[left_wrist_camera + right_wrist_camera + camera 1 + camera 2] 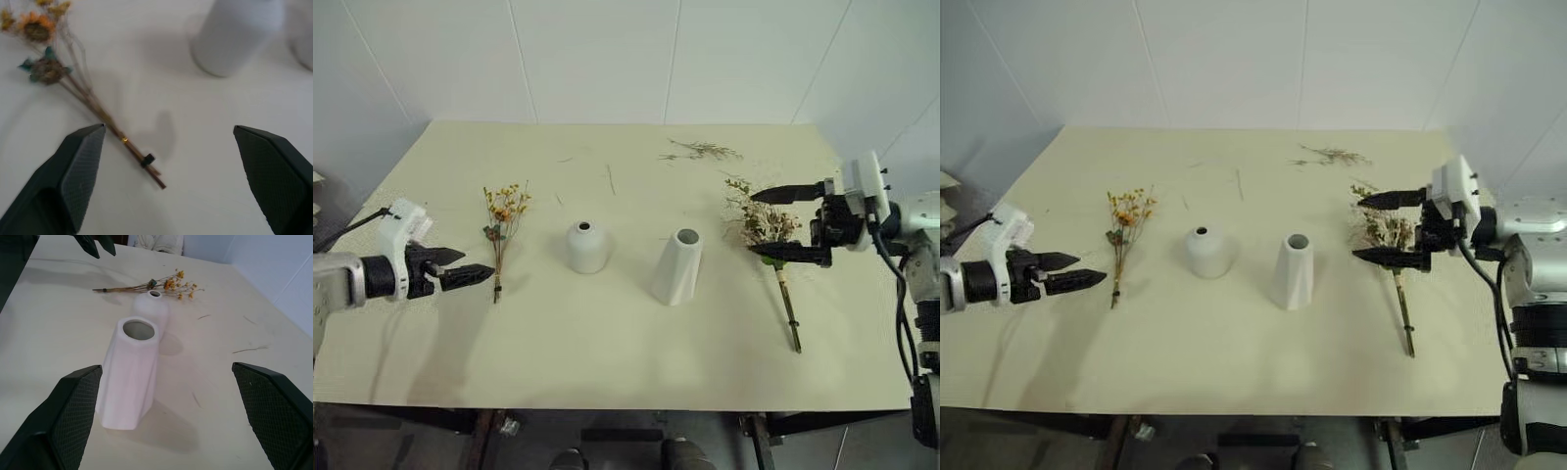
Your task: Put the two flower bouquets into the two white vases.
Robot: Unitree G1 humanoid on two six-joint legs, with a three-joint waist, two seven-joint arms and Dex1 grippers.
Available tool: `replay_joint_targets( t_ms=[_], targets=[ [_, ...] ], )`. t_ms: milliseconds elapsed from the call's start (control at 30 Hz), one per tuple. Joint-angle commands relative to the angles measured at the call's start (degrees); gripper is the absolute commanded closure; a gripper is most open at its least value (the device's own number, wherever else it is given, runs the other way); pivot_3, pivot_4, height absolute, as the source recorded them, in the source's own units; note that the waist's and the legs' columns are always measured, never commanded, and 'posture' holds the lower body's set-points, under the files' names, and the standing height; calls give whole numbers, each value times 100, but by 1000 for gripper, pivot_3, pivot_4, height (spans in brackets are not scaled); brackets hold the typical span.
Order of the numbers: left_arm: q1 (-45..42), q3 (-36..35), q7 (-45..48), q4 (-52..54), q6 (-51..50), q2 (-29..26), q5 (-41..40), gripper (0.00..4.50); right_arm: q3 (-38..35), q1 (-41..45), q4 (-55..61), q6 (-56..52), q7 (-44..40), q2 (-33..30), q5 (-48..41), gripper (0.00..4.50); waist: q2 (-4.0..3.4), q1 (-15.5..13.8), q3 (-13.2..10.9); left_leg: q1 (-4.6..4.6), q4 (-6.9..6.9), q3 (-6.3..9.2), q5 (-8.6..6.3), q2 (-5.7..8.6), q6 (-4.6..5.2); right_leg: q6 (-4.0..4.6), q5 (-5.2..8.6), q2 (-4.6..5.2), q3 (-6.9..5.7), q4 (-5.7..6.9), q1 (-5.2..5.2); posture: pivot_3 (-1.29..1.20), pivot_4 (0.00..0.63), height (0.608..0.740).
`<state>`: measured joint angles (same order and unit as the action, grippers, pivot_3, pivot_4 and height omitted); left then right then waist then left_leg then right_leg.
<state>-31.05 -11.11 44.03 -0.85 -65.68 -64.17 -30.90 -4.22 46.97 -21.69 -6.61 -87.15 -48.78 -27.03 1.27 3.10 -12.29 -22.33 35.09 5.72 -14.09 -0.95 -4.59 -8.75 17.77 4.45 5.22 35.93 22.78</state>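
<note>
On the cream table, the slim yellow-orange bunch lies left of the round white vase and the tapered white vase; the cream-pink bunch lies right. The left gripper and right gripper both gape wide, empty.

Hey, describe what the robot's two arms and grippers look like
Both arms are silver-grey metal with black wrist sections and white camera housings. Each ends in two black, pointed fingers with a cross-hatched texture: left gripper, right gripper. Black cables run along each arm.
</note>
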Motion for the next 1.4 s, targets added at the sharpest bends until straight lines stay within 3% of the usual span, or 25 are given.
replay_joint_targets(
  t_ms=[33, 100, 167, 367, 567, 800, 1400],
  targets=[
    [-525, 326, -323, -71, -725, -75, 182, 32, -35, 120, 97, 66, -462, -18, -124, 0, -1, 8, -1, 1, -2, -1, -1, 0, 0, 0, 0, 0, 1, -2, 0, 0, 150, 740],
    [-931, 617, -603, -521, -1049, 13, 460, 32, 18, 152, 219, -33, -364, 135, -215, 0, -1, 10, 0, 0, -4, -1, -2, -1, -1, -3, 4, 0, 0, -1, 2, 0, 150, 740],
    [-1541, 1355, -954, -950, -1677, 196, 834, 32, 33, 335, 82, 93, -393, 330, -258, 0, -1, 28, -1, 3, -3, 0, -2, -1, 0, -2, 9, -3, -1, 5, 3, 0, 150, 740],
    [-2334, 2079, -1020, -2047, -1377, 527, 1370, 32, 217, 790, 43, 107, -473, 611, -207, 0, -2, 40, -2, 1, -1, 0, 4, -1, -10, -4, 7, -4, 1, 15, 10, 0, 150, 740],
    [-2698, 1912, -1346, -3101, -1297, 1291, 1636, 32, 678, 1422, -377, 364, -535, 657, -390, 0, -1, 11, -1, -9, 0, -1, 10, 0, -21, -5, 7, -2, 1, 16, 23, 0, 150, 740],
    [-2937, 1719, -1579, -3756, -1089, 1742, 1889, 32, 1212, 1475, -476, 536, -535, 439, -748, 0, 0, 5, 0, -6, 3, -1, 11, 1, -23, -5, 7, -1, 1, 27, 23, 0, 150, 740],
    [-3213, 2079, -1193, -4332, -928, 2235, 2392, 32, 1323, 729, -632, 575, -535, -442, -1034, 0, -4, -52, 2, 9, 14, 5, 26, 9, -28, -9, 5, 1, 3, 60, 12, 0, 150, 740]
  ],
)
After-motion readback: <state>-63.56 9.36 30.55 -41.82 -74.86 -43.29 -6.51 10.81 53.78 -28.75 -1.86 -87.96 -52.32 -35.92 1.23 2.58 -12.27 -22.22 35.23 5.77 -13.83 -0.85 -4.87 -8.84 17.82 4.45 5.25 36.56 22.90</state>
